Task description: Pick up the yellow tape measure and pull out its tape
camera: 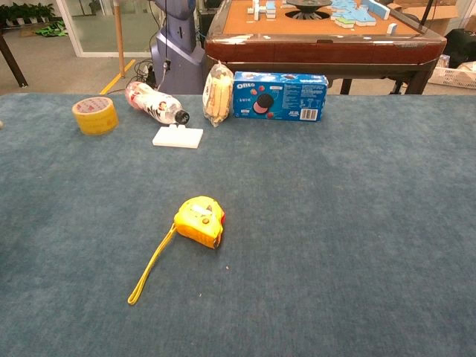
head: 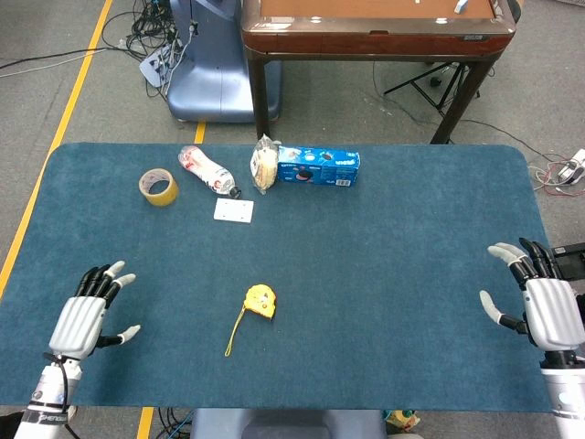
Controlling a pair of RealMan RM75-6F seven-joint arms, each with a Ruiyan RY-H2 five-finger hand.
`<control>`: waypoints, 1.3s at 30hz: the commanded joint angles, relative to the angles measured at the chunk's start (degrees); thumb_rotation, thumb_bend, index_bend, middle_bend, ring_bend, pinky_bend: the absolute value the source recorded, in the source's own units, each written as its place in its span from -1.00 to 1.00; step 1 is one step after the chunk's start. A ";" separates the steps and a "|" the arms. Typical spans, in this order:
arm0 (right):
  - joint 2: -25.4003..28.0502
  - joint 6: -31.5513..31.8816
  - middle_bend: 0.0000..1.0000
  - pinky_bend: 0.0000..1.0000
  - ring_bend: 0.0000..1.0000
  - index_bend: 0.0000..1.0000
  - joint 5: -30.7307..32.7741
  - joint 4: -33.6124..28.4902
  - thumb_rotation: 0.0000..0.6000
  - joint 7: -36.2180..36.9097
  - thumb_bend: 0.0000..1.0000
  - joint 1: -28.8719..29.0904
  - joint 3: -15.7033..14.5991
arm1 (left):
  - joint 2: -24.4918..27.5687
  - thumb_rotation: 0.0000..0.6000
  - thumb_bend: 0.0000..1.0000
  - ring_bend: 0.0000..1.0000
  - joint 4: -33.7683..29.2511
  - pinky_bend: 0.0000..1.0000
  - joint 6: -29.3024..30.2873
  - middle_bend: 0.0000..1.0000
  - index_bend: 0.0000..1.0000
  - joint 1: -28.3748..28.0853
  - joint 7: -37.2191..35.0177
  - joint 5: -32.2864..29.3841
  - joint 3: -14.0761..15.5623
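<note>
The yellow tape measure (head: 260,301) (camera: 199,221) lies flat near the middle of the blue table, its yellow wrist strap (head: 235,335) (camera: 151,265) trailing toward the front left. My left hand (head: 85,312) hovers over the front left of the table, fingers spread, holding nothing, well to the left of the tape measure. My right hand (head: 542,303) is at the right edge of the table, fingers spread and empty. Neither hand shows in the chest view.
Along the far side stand a roll of yellow tape (head: 158,187), a lying plastic bottle (head: 207,171), a white card (head: 234,210), a bagged snack (head: 264,165) and a blue Oreo box (head: 318,167). A wooden table (head: 375,32) stands beyond.
</note>
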 commanded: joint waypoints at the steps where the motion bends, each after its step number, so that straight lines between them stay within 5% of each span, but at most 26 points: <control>1: 0.75 0.37 -0.58 -0.93 -0.84 -0.54 0.34 -0.85 1.00 -0.68 -0.16 0.07 0.52 | -1.06 1.00 -0.71 -0.93 2.03 -1.00 -5.89 -0.86 -0.59 -4.70 -3.41 0.84 -1.37; 14: 1.24 -0.02 -0.58 -0.93 -0.84 -0.54 0.97 -1.75 1.00 -1.16 -0.16 -0.31 0.39 | -8.27 1.00 -0.71 -0.93 9.91 -1.00 -24.90 -0.86 -0.67 -18.44 -6.86 -1.37 -2.85; 39: 1.17 -0.77 -0.58 -0.93 -0.84 -0.54 2.21 -0.60 1.00 -0.88 -0.16 -0.89 0.11 | -20.57 1.00 -0.71 -0.93 22.12 -1.00 -33.62 -0.86 -0.69 -30.47 -1.35 -3.91 -3.37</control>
